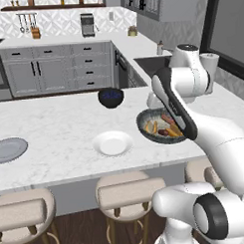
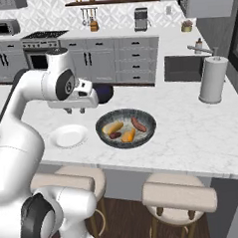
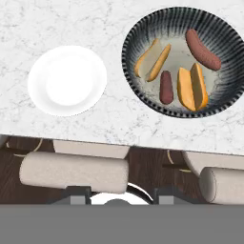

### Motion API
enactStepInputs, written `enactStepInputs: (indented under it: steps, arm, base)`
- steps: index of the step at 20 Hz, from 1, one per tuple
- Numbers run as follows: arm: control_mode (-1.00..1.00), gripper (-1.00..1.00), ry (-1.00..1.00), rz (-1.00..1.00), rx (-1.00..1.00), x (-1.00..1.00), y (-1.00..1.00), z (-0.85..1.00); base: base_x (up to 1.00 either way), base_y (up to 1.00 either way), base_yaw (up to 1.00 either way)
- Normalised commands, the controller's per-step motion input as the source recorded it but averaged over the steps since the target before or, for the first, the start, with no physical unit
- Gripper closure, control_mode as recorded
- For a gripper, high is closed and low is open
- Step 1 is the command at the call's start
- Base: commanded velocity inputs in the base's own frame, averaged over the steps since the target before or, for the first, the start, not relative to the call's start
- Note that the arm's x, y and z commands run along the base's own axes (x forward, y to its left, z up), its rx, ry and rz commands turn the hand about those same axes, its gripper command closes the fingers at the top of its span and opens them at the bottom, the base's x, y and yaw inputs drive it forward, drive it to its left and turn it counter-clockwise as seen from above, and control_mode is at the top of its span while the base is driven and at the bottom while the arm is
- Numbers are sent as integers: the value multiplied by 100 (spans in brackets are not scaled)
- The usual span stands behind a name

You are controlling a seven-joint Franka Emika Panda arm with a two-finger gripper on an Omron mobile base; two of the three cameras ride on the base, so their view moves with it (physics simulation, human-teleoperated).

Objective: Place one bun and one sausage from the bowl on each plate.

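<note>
Marble counter [image 3: 95, 119], wide dark-grey bowl [image 3: 138, 28] holding two buns [image 3: 152, 59] and two sausages [image 3: 203, 49], white plate [image 3: 66, 80] at its nine o'clock, grey-blue plate [image 1: 9, 149] well apart, gripper [image 2: 75, 110] high up between the white plate and the bowl, fingers wide apart, holding nothing

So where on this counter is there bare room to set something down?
Bare marble lies between the grey-blue plate and white plate, and right of the bowl toward the paper towel roll. Crowded only inside the bowl.
</note>
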Motion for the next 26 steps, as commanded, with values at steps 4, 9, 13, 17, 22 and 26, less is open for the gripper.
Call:
enactStepInputs:
  steps: [4, 9, 13, 17, 22, 26]
  arm:
    - [-100, -100, 0, 0, 0, -32, 0, -2]
    - [-100, -100, 0, -3, 1, -22, -27, -27]
    - [-100, -100, 6, -6, 3, 16, -51, -47]
    - [-100, -100, 19, 0, -1, 30, -48, -52]
    - [-100, -100, 24, 0, -8, 39, -41, -62]
    - [-100, -100, 16, 0, -10, 34, -27, -17]
  base:
    - [0, 0, 0]
    - [0, 0, 0]
    - [0, 0, 0]
    - [0, 0, 0]
    - [0, 0, 0]
    - [0, 0, 0]
